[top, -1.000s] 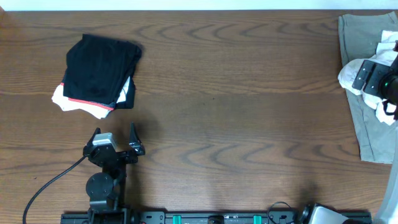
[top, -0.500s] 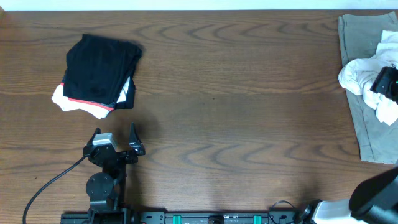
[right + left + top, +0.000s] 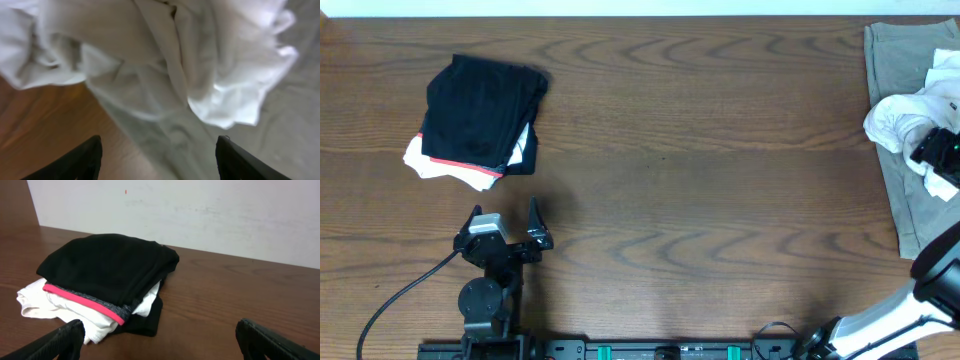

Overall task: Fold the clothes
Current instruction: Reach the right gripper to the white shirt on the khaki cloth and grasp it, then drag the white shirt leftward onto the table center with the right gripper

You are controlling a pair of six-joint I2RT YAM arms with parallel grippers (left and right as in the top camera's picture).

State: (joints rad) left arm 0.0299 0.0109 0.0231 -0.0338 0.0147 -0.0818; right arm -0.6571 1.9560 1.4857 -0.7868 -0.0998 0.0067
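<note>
Nothing legible is picked up in any view. No lettering, label, brand or number can be read on the crumpled white cotton T-shirt (image 3: 888,120), on the folded black garment with red trim (image 3: 480,105) or on the olive-grey flat cloth (image 3: 895,50).

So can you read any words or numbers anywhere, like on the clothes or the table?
None: no word, number or sign can be read in any view.
The crumpled white T-shirt shows white folds with a small dark mark, too small to read.
The black folded garment has a red trim band but no label that shows.
The olive-grey cloth and the table are plain.
</note>
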